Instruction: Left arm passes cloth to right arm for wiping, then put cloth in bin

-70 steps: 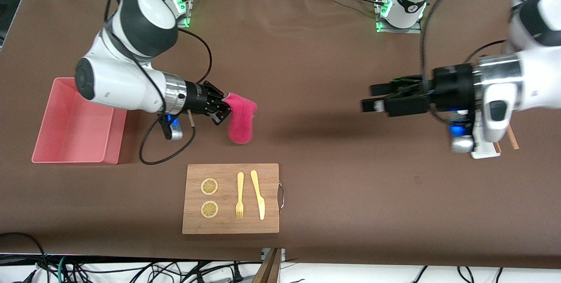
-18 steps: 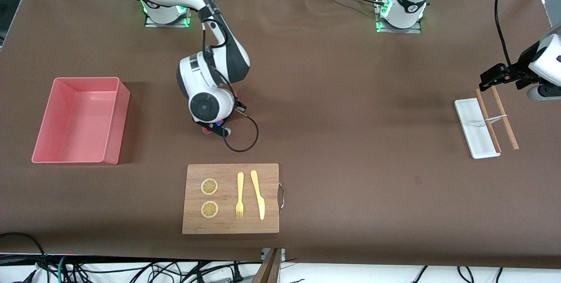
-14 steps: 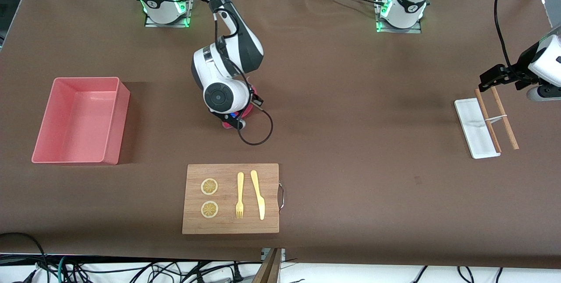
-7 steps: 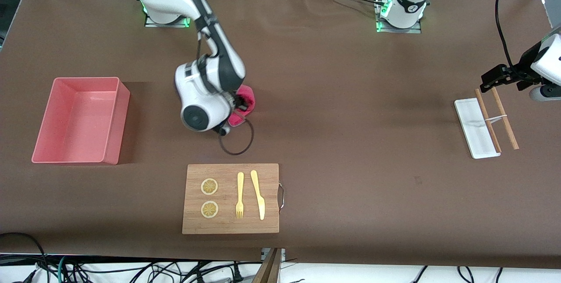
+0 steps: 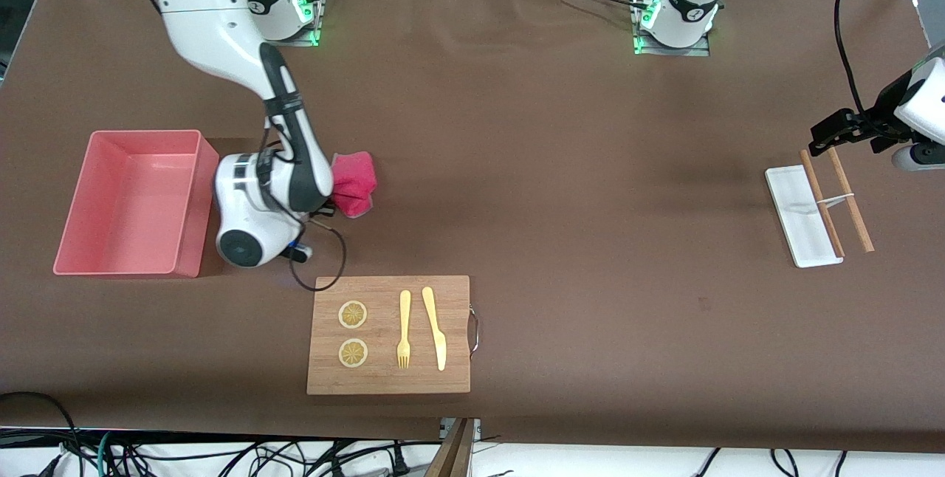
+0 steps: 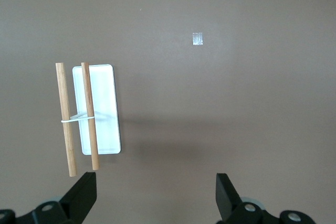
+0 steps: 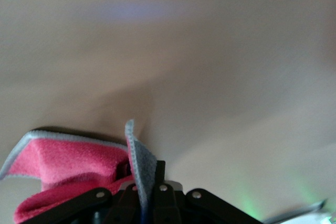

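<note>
The bin (image 5: 133, 200) is found upright and open-topped near the worktop's edge at the right arm's end, nothing visible inside it; it is judged to be stationed there to receive the cloth last. Just beside it, the right gripper (image 7: 146, 182) is clamped on the cloth (image 5: 353, 183), which is pinched at one bunched edge, magenta face and grey face both exposed. The cloth is carried low against the table (image 5: 561, 167), consistent with a wiping pass; actual contact cannot be confirmed. Nearer the front edge, a wooden board (image 5: 389, 334) is noted, untouched. Toward the left arm's end, the left gripper (image 6: 155, 198) is held over bare worktop beside a white tray (image 5: 801, 220) with two wooden sticks (image 6: 77, 118). Its fingers are spread wide and empty; the arm waits.
</note>
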